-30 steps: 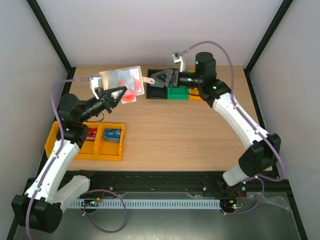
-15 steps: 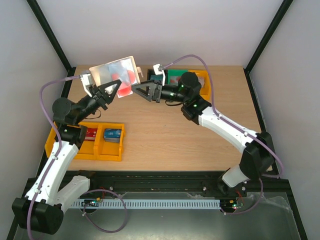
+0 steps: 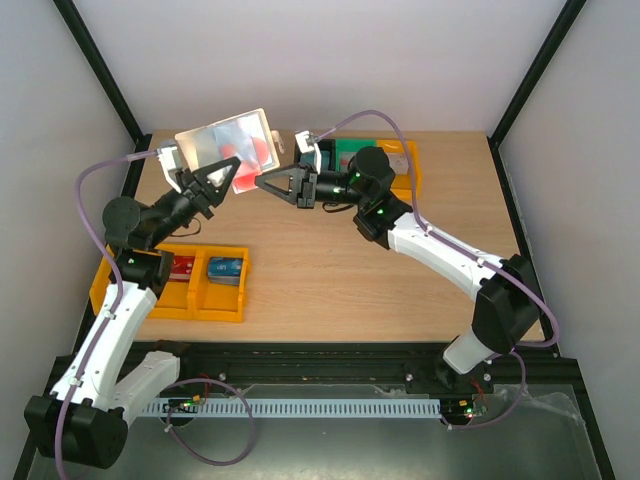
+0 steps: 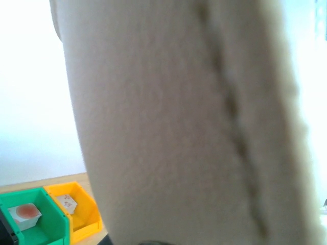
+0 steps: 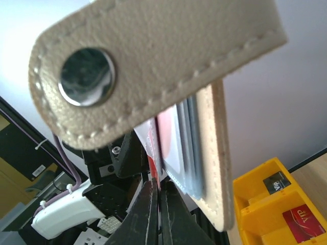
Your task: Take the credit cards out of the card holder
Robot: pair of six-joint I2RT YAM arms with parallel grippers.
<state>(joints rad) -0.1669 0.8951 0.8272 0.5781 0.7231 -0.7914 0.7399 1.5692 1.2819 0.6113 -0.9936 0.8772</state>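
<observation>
Your right tool (image 5: 158,188) is pinching the red card (image 5: 164,127) by its lower edge, having snapped together from spread a second ago | your left tool (image 3: 228,176) is clamping the card holder (image 3: 222,138) aloft over the surface (image 3: 340,270)'s far-left corner | holder is showing cream stitched leather, a rounded tab, a round metal snap (image 5: 87,76)

tabletop (image 3: 340,280) bare mid-front; yellow bins (image 3: 200,308) block near left, back bins (image 3: 410,178) far edge, card holder (image 3: 225,140) aloft far left.
</observation>
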